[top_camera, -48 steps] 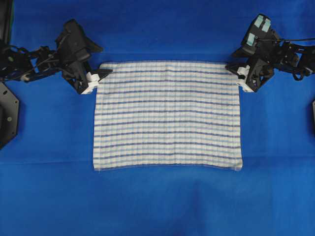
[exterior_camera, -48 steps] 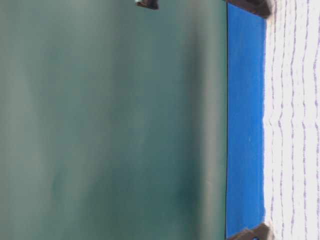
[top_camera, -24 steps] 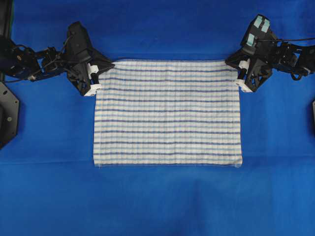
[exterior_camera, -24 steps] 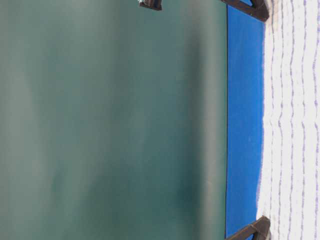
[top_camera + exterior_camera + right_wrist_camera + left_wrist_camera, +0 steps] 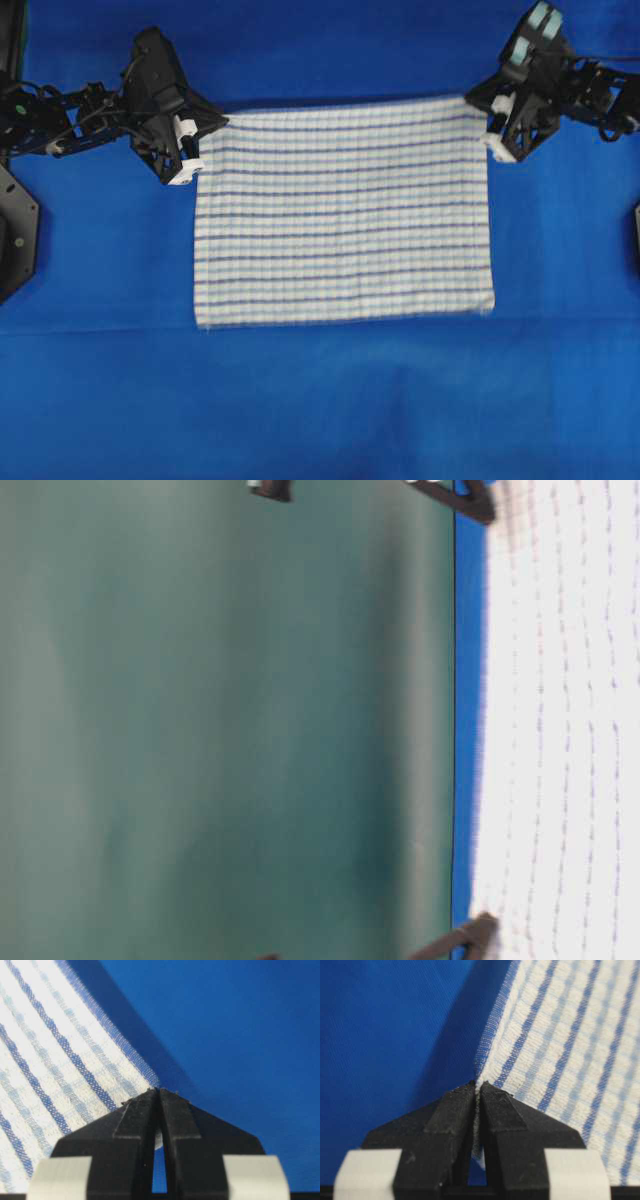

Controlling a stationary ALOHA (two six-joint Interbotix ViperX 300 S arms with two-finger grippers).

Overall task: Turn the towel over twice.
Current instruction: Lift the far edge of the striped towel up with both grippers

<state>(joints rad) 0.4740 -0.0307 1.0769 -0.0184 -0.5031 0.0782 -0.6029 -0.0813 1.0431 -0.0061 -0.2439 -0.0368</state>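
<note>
Covering the table, a plain blue cloth [image 5: 320, 400] meets a dull green wall [image 5: 220, 720]; left gripper [image 5: 477, 1091] and right gripper [image 5: 157, 1092] each pinch a far corner of the white, blue-striped rectangular towel [image 5: 340, 215].

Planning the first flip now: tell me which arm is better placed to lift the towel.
Neither alone. The left gripper is shut on one far corner of the towel, the right gripper on the other. Both pinch equally well, so probably lift together.
</note>
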